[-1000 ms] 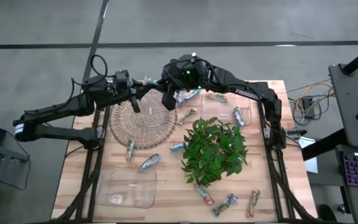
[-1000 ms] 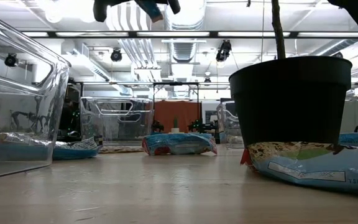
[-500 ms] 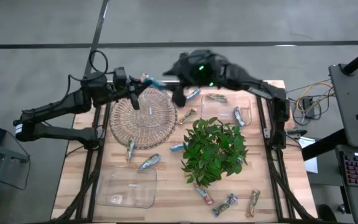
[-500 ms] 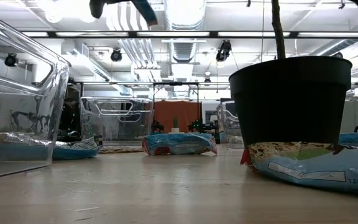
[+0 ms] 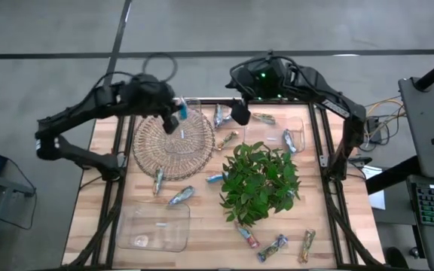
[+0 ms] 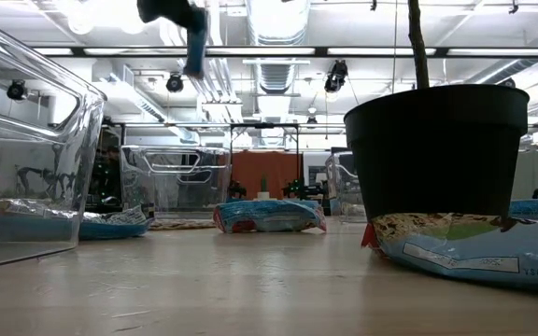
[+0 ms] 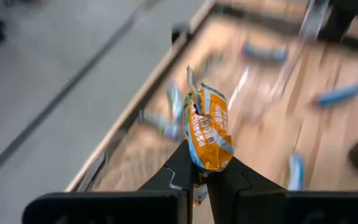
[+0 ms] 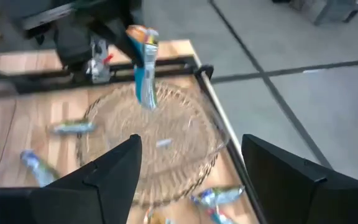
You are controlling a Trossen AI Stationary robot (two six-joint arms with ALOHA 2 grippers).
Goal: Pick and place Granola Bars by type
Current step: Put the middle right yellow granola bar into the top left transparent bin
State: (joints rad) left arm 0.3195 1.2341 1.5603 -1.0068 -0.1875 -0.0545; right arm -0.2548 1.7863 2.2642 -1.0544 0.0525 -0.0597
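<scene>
My left gripper [image 5: 173, 114] is shut on one granola bar [image 7: 209, 127] with a blue and orange wrapper, high over the round woven basket [image 5: 173, 144] at the far left of the table. The same bar [image 6: 195, 42] shows at the top of the low view. My right gripper [image 5: 239, 113] stands open and holds nothing, to the right of the basket, with the bar [image 8: 143, 71] ahead of it. Several more granola bars lie flat on the wood, among them one [image 5: 181, 196] near the basket and one [image 6: 269, 215] in mid-table. My left gripper pinches one end of the bar's wrapper [image 7: 202, 167] between its two fingers. The fingers slant downward and lie along the bar, which juts out past the fingertips. The bar hangs down from the hold [image 8: 146, 93], lifted clear above the basket.
A leafy plant [image 5: 261, 181] in a black pot [image 6: 446, 149] stands right of centre. A clear container [image 5: 155, 228] sits at the near left and another [image 5: 277, 129] at the far right. Loose bars [image 5: 272, 247] lie by the near edge.
My right gripper has opened, let go of the bar and drawn back toward the table's right edge. My left gripper has kept hold of the bar, sunk a little and tipped downward. The bar, level a second ago, now hangs down over the basket.
</scene>
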